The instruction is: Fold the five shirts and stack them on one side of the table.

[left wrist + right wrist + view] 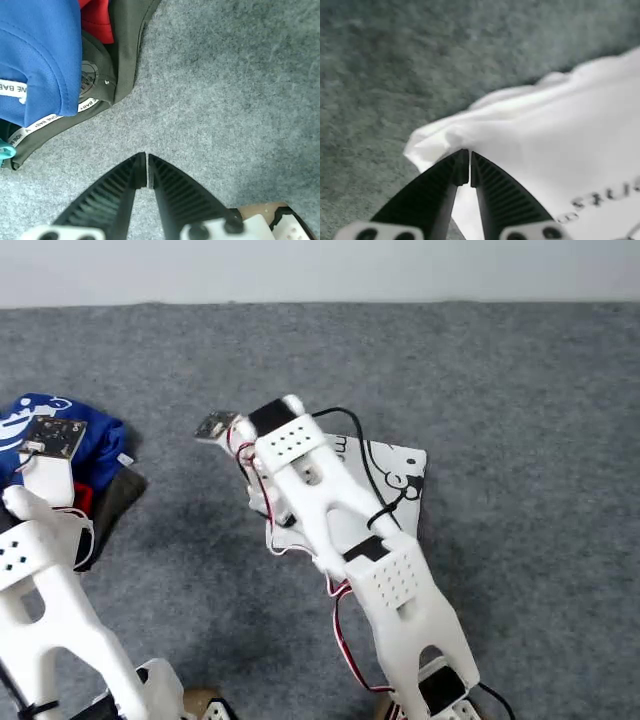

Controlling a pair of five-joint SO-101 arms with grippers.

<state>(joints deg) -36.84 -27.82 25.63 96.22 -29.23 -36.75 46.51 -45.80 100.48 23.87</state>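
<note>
A white shirt (396,476) with black print lies mid-table, partly under my right arm. In the right wrist view my right gripper (469,169) is shut on the white shirt (545,145), pinching a raised fold at its edge above the grey carpet. At the table's left side a blue shirt (97,440) tops a pile with a red shirt (97,20) and a dark olive shirt (125,50) beneath. My left gripper (147,170) hangs shut beside that pile, over bare carpet, with nothing between its fingers.
Grey carpet (500,390) covers the table, with free room on the right half and along the back. A pale wall runs behind the far edge. Red and black cables trail along my right arm (390,580).
</note>
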